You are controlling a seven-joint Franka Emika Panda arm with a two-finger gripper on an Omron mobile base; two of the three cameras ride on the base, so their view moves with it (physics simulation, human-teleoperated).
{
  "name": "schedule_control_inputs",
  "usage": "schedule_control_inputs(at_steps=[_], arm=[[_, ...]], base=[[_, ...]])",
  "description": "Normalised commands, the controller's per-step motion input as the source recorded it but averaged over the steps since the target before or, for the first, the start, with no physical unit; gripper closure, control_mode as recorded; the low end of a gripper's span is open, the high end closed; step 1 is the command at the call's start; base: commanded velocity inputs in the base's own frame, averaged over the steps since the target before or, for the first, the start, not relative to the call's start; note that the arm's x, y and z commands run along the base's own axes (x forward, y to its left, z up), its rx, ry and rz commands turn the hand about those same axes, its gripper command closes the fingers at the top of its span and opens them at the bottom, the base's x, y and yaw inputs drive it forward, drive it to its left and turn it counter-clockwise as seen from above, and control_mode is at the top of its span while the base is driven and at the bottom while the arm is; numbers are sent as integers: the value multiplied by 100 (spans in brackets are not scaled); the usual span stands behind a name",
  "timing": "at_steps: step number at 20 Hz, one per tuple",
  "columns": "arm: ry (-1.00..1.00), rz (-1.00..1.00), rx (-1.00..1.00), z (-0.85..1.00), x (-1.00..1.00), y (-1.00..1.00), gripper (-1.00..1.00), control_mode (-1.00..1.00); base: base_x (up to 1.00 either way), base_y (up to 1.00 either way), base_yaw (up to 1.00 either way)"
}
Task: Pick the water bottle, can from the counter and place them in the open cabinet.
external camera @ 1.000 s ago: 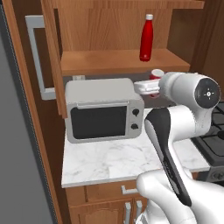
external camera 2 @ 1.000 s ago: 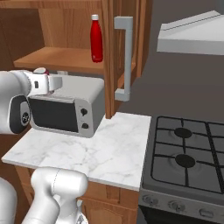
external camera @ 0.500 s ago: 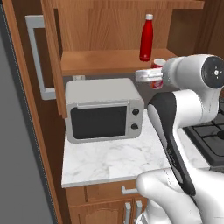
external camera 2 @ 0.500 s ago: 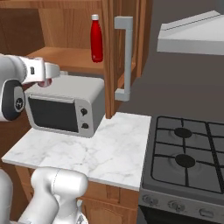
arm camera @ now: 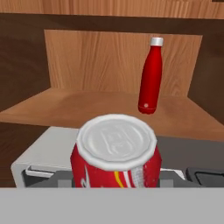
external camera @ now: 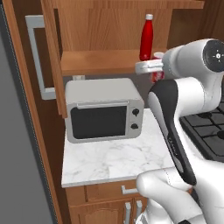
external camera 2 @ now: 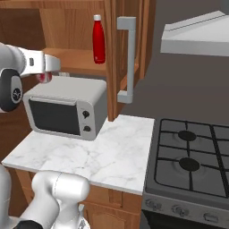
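I had the gripper (external camera: 154, 66) pinching the can (arm camera: 115, 153), holding it upright in the air just in front of the open cabinet (external camera: 105, 30), about level with the front edge of its wooden shelf (arm camera: 109, 109) and above the right end of the microwave (external camera: 103, 109). The can's silver top faced my hand camera. The water bottle (arm camera: 150, 75) stood upright on that shelf, toward its right side and nearer the front edge than the back panel, beyond the can. The marble counter (external camera 2: 112, 154) lay below the cabinet, with the microwave sitting on it.
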Motion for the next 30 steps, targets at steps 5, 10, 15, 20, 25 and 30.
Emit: schedule_control_inputs(at_steps=[5,10,15,20,25,30], arm=[[0,0,0,0,33,1,100,-100],[0,0,1,0,44,4,100,-100],[0,0,2,0,48,13,100,-100],[1,0,1,0,55,25,100,-100],[0,0,1,0,51,21,100,-100],[0,0,1,-1,50,14,100,-100]], base=[[0,0,0],[0,0,0],[0,0,0],[0,0,0],[0,0,0],[0,0,0]])
